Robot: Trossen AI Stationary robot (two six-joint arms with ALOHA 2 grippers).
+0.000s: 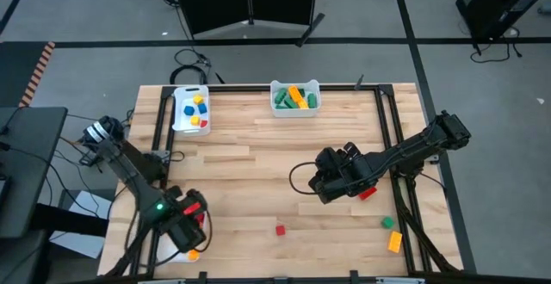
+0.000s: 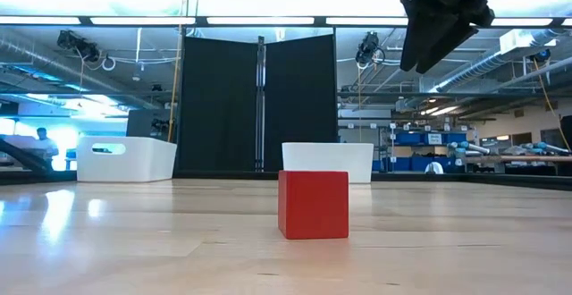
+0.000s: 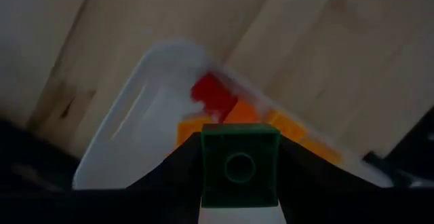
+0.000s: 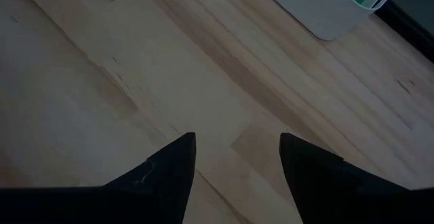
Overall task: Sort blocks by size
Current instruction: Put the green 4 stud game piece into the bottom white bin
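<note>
Blocks are spread over the wooden table (image 1: pixel 258 163) and three white trays. A small red block (image 1: pixel 280 230) sits alone near the front edge, in the middle; in the low view it stands close up (image 2: pixel 313 205). At the near right, a green block (image 1: pixel 387 223) lies just beside an orange block (image 1: pixel 395 242). The far middle tray (image 1: pixel 295 111) holds green and orange blocks, and the far left tray (image 1: pixel 179 120) holds small blue, yellow and red ones.

The left gripper (image 1: pixel 191 224) hovers over the near left tray (image 3: pixel 129 129), which has red and orange blocks in it. Its fingers are narrowly spread and clamp a green block (image 3: pixel 240 164) between them.

The right gripper (image 1: pixel 331 174) hangs above bare wood right of the table's centre. Its fingers (image 4: pixel 169 176) stand apart with nothing between them, and a red block (image 1: pixel 368 194) lies on the table just beside the arm.
</note>
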